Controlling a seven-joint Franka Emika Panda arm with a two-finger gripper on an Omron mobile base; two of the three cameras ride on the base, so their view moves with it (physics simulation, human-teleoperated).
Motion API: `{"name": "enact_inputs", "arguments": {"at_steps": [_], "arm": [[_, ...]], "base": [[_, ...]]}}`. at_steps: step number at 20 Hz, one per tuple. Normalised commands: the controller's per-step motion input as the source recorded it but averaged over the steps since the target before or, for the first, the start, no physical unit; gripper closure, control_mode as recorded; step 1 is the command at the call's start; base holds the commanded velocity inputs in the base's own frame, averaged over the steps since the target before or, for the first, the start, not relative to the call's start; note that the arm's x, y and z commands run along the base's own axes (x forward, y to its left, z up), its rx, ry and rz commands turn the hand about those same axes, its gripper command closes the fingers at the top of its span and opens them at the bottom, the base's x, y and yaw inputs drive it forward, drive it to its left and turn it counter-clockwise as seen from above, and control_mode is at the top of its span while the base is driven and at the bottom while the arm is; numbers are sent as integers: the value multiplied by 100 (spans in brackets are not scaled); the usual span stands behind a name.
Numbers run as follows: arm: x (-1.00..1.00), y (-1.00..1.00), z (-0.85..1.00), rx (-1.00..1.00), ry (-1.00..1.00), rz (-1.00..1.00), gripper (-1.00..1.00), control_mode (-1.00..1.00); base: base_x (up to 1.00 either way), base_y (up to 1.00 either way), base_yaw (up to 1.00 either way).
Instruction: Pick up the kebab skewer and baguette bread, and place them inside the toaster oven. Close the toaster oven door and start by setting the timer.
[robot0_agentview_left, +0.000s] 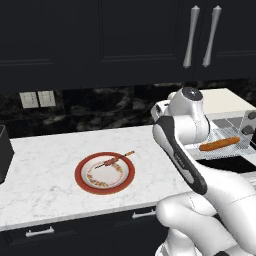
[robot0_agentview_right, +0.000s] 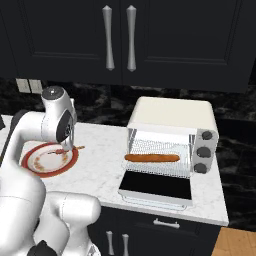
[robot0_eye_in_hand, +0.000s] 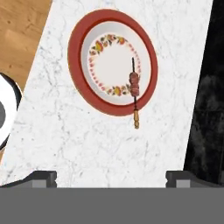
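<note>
Claw (robot0_eye_in_hand: 111, 177) spread wide, empty, above the marble worktop (robot0_eye_in_hand: 87, 140). Kebab skewer (robot0_eye_in_hand: 134, 87) lies at the red-rimmed plate's (robot0_eye_in_hand: 76, 65) three o'clock edge. Baguette bread (robot0_agentview_right: 151, 158) rests on the toaster oven (robot0_agentview_right: 172, 117) rack, toaster oven door (robot0_agentview_right: 156, 186) down.

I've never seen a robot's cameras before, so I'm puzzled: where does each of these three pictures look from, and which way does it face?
Left base view: behind the arm's left, looking forward and down at the plate with the kebab skewer; the white arm fills the lower right.
Right base view: behind its right, facing the open toaster oven holding the baguette bread; arm at left.
Hand view: looks down past open jaws at the plate.
All three share plate and skewer.
</note>
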Motion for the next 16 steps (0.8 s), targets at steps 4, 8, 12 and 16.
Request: {"name": "enact_inputs", "arguments": {"at_steps": [4,8,12,16], "arm": [[77,100,-41,0,13,4,-100,-100],[32,72,-76,0,18,5,-100,-100],[21,41,-73,0,10,7,-100,-100],[8,42,-55,-2,0,2,-100,-100]], "base": [[0,0,0],[0,0,0],[0,0,0],[0,0,0]]}}
